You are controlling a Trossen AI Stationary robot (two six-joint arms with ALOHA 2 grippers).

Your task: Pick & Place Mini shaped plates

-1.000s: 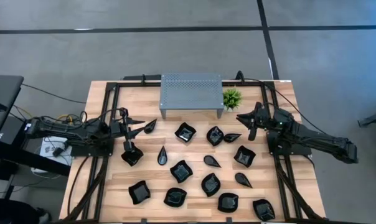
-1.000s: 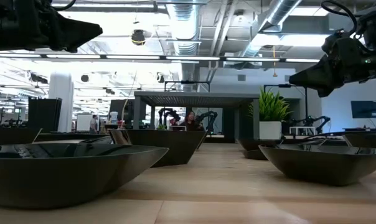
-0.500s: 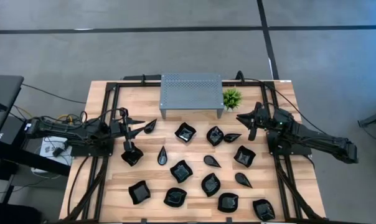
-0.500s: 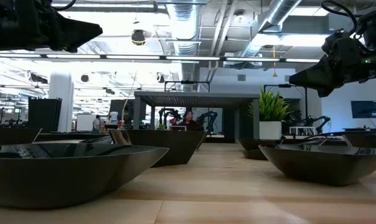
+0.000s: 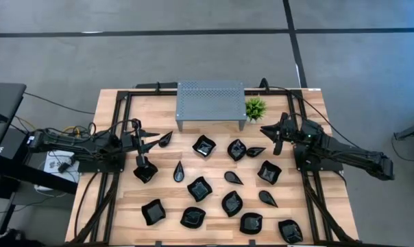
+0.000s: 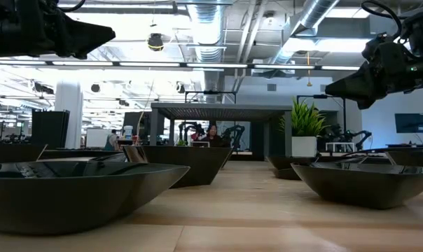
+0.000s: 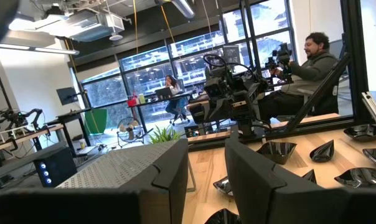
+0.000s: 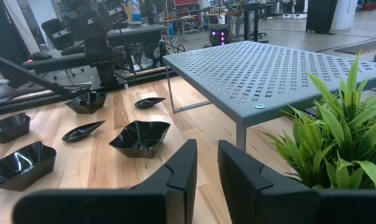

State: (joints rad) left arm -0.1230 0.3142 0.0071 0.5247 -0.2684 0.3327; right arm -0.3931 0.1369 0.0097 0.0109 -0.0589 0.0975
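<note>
Looking straight down, I see a wooden desk (image 5: 214, 103) with about sixteen mini shaped plates (image 5: 199, 189), glossy and black, spread over its middle and near half. A grey perforated metal stand (image 5: 210, 103) sits at the far edge, and a small green plant (image 5: 255, 107) is just beside its right end. My left gripper (image 5: 150, 141) hovers at the desk's left side, above and near a leaf-shaped plate (image 5: 164, 139) and a wavy square plate (image 5: 144, 171); its jaws stand narrowly apart with nothing between them. My right gripper (image 5: 269, 130) hovers at the right side, near the plant and close to a teardrop plate (image 5: 255, 151); its jaws are also narrowly apart and empty. A seated person (image 7: 309, 65) shows in the room beyond the desk.
</note>
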